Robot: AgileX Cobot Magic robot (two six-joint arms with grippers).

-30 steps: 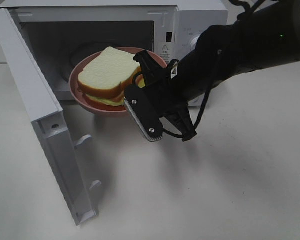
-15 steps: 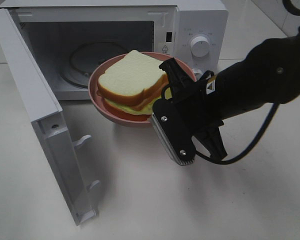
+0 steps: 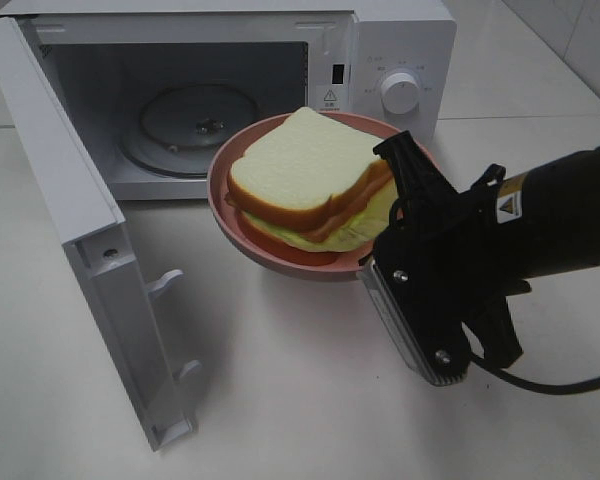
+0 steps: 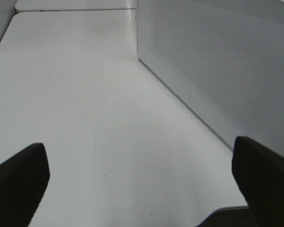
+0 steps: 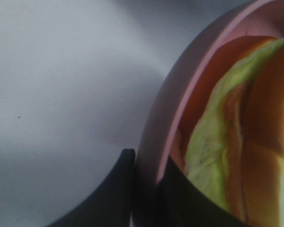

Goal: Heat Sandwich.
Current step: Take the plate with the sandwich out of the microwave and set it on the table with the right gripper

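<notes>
The sandwich point(image 3: 305, 180), white bread with tan crust, reddish filling and pale green lettuce, lies on a round pink plate point(image 3: 270, 250). The plate hangs in the air in front of the open microwave point(image 3: 400, 40), outside its cavity. My right gripper point(image 3: 380, 245) is shut on the plate's right rim. The right wrist view shows the two dark fingers point(image 5: 123, 189) pinching the pink rim point(image 5: 161, 118), with the lettuce edge of the sandwich point(image 5: 213, 142) just inside. My left gripper point(image 4: 142, 189) stands open beside the microwave's open door, holding nothing.
The microwave door point(image 3: 70, 220) swings out far to the left front. Its glass turntable point(image 3: 190, 120) is bare. A dial point(image 3: 400, 92) sits on the control panel. White tabletop point(image 3: 280, 400) spreads in front and to the right. A cable trails from the right arm.
My right gripper has carried the plate and sandwich out from the microwave mouth, toward the front right. The left gripper has stayed open.
</notes>
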